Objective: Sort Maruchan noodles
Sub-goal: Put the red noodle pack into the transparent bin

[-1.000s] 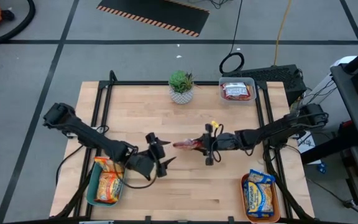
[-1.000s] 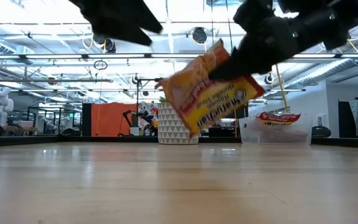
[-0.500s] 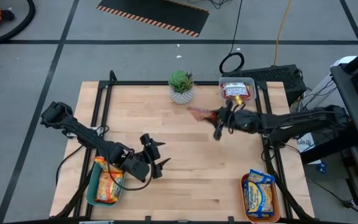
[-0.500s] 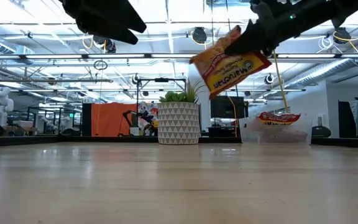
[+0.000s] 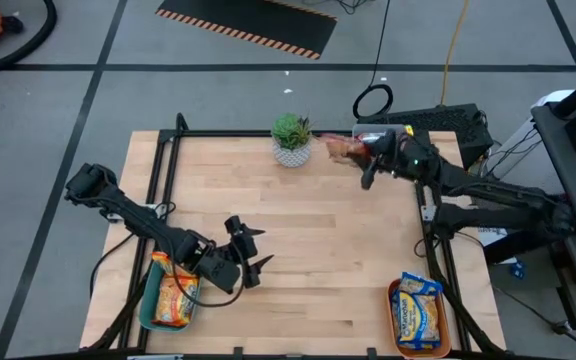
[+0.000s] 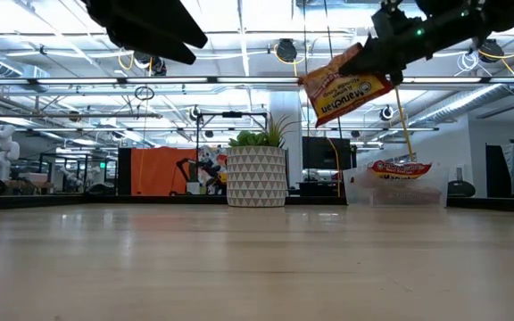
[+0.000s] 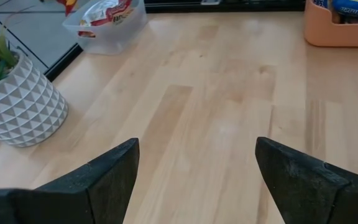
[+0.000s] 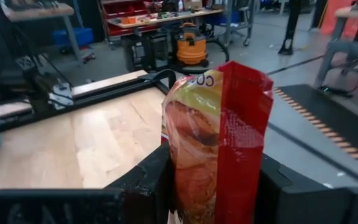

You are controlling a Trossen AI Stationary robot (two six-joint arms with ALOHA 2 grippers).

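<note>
A: Why is the right gripper (image 5: 366,158) up in the air at the far edge of the tabletop (image 5: 308,240)?

B: It is closed partway on a red Maruchan packet (image 6: 346,84), pinched by one end so the rest hangs out ahead of the fingers. The clear tub (image 5: 382,144) sits just beside and below it, with a red packet (image 6: 400,168) already inside, so I judge the tub to be where red ones go.

A: Can the label be read?

B: "Maruchan" shows on the hanging packet in the low view; the smaller print is too fine.

A: And the left gripper (image 5: 244,256)?

B: Wide open and holding nothing, close to the teal tray (image 5: 146,310) with its orange packet (image 5: 175,296). Yellow-and-blue packets (image 5: 417,315) fill the orange tray (image 5: 392,305) beyond it.
</note>
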